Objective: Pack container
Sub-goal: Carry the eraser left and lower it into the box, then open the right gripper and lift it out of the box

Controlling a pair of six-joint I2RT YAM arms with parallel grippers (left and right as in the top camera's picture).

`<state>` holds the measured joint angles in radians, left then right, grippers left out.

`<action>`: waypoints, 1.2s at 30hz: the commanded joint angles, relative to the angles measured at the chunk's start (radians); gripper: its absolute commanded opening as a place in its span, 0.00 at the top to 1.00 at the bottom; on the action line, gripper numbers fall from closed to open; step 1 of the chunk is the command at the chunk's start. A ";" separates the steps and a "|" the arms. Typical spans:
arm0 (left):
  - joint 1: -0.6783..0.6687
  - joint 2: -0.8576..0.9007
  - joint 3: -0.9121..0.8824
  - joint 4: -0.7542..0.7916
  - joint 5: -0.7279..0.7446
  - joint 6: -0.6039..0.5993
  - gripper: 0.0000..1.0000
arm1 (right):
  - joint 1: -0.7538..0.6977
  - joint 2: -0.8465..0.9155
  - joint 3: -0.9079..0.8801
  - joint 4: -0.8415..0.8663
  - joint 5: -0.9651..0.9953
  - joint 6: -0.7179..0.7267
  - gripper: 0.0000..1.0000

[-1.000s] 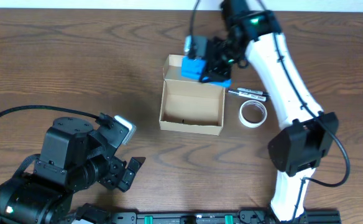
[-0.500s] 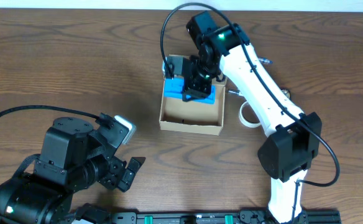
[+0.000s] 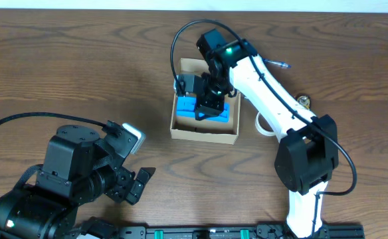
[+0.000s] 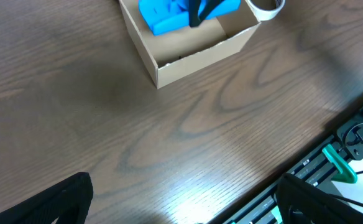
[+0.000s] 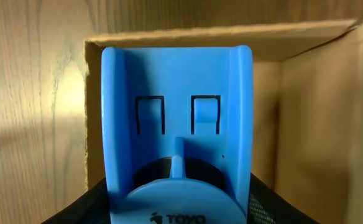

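Note:
The container point(image 3: 202, 135) is a tan open cardboard box at the table's middle, its flap lid behind it; it also shows at the top of the left wrist view point(image 4: 194, 56). My right gripper point(image 3: 208, 99) is shut on a blue plastic tape dispenser point(image 3: 207, 110) and holds it just above the box. In the right wrist view the dispenser point(image 5: 176, 124) fills the middle, with the box wall point(image 5: 306, 124) around it. A white tape roll point(image 3: 266, 126) lies right of the box, partly hidden by the arm. My left gripper point(image 4: 188, 199) is open and empty over bare wood at the front left.
A small metal object point(image 3: 304, 101) and a thin pen-like item point(image 3: 277, 64) lie right of the right arm. The tape roll also shows at the top edge of the left wrist view point(image 4: 265, 7). A black rail point(image 3: 234, 232) runs along the table's front edge.
My right gripper has carried the blue dispenser from above the back of the box forwards and down towards the box. The left arm has not moved.

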<state>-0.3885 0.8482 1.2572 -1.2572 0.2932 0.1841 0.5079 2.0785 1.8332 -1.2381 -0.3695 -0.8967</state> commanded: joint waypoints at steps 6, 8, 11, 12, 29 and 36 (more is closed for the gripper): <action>0.002 0.000 0.008 -0.003 0.013 0.007 0.05 | 0.025 -0.012 -0.088 0.076 -0.019 0.010 0.61; 0.002 0.000 0.008 -0.003 0.013 0.007 0.05 | 0.027 -0.012 -0.119 0.108 -0.005 0.010 0.60; 0.002 0.000 0.008 -0.003 0.013 0.007 0.05 | 0.031 -0.012 -0.154 0.141 0.010 0.010 0.60; 0.002 0.000 0.008 -0.003 0.013 0.007 0.05 | 0.031 -0.012 -0.160 0.147 0.010 0.010 0.60; 0.002 0.000 0.008 -0.003 0.013 0.007 0.05 | 0.061 -0.012 -0.184 0.175 0.010 0.010 0.30; 0.002 0.000 0.008 -0.003 0.013 0.007 0.05 | 0.062 -0.012 -0.174 0.175 0.006 0.024 0.28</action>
<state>-0.3885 0.8482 1.2572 -1.2572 0.2932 0.1841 0.5606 2.0785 1.6527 -1.0611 -0.3481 -0.8890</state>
